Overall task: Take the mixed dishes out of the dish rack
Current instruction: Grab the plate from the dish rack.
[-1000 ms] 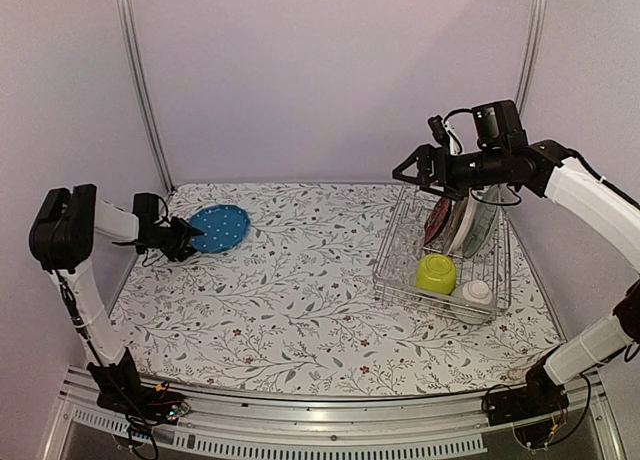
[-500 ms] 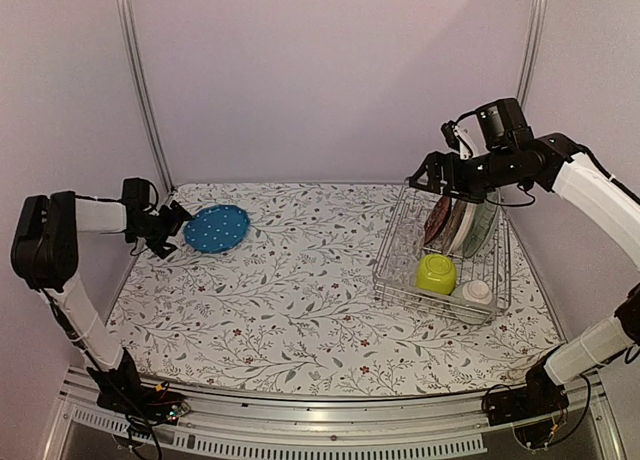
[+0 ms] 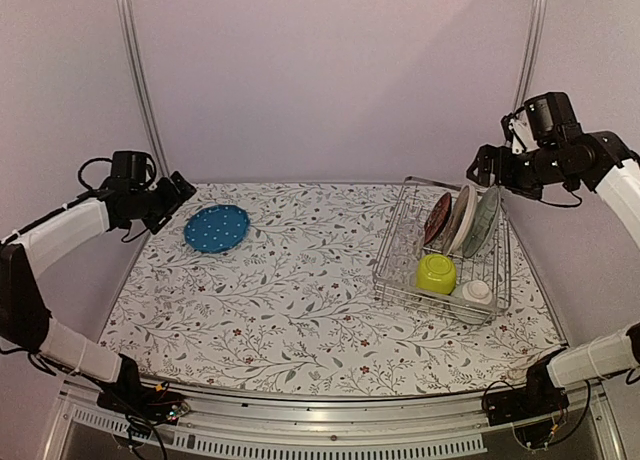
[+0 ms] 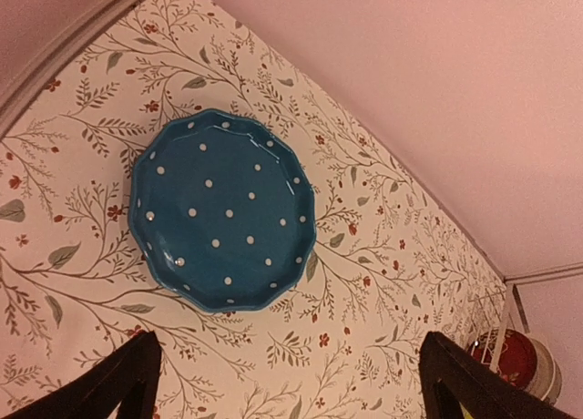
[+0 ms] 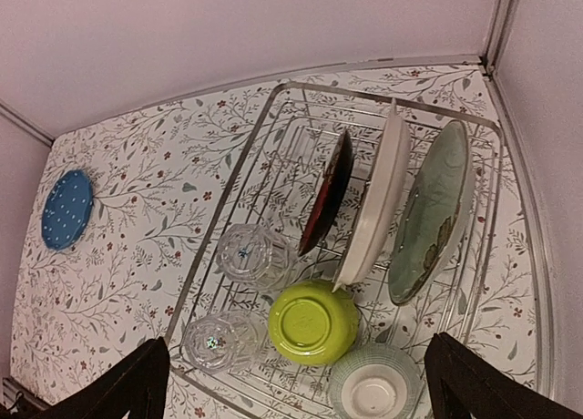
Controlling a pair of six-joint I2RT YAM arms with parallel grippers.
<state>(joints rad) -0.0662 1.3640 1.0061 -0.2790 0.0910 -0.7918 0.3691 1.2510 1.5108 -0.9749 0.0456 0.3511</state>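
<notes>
Blue dotted plate [image 3: 217, 228] lies flat, far from dish rack [image 3: 390, 242].

The top view sits above and behind the arm bases, looking forward and down from afar over the whole table [image 3: 300, 310], with the blue plate [image 3: 217, 228] far left and the rack [image 3: 392, 242] at right. The left wrist view looks steeply down on that plate from close by, its own fingers [image 4: 123, 384] dark in the bottom corners (a corner of the rack shows at lower right). The right wrist view hangs high over the rack, facing down at a slant, with the plate small at its left edge.
</notes>
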